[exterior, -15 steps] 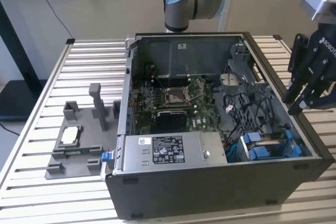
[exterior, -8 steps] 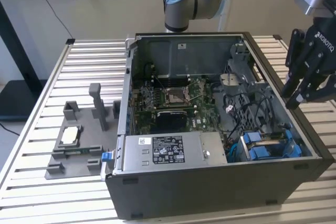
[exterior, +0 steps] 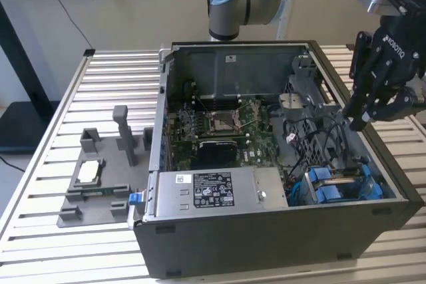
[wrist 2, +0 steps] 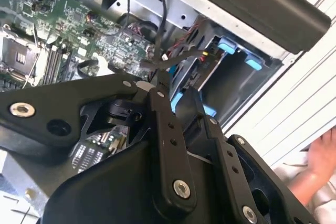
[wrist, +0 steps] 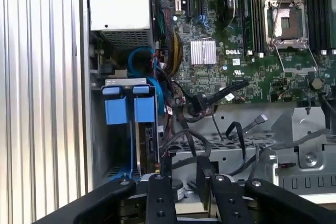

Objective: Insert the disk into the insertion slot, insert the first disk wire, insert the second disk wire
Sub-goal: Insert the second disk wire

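Black gripper [exterior: 377,110], silver-and-blue arm [exterior: 233,1]

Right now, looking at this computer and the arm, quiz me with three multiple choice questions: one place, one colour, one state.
1. In the exterior view the gripper hangs over: A a shelf; B the computer case's side on the exterior view's right; C a sink.
2. The tabs at the insertion slot are: A red; B yellow; C blue.
3. The case is: A open; B closed; C wrapped.
Answers: 1 B, it hangs above that side. 2 C, the first wrist view shows blue. 3 A, the motherboard lies bare.
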You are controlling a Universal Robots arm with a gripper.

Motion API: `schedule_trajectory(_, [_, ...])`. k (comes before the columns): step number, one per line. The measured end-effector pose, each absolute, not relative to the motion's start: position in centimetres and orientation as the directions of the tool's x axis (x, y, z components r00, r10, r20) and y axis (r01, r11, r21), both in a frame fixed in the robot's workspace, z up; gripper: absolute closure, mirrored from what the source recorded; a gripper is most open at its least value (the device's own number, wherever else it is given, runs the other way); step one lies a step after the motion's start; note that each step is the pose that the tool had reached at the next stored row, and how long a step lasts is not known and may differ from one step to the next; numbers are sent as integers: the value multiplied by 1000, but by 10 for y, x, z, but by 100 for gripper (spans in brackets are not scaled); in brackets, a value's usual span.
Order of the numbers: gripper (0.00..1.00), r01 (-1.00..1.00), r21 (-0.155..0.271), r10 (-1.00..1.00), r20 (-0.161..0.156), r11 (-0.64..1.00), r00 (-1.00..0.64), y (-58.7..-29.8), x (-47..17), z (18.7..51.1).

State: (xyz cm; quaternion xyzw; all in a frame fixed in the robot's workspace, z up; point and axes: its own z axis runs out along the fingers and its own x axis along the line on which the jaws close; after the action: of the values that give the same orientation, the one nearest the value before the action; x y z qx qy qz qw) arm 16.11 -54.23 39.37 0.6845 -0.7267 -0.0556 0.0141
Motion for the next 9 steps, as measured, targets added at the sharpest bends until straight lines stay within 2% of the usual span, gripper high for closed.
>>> schedule_trajectory(9, [67,-994,92,-997,-54,57,-62,-528,130,394])
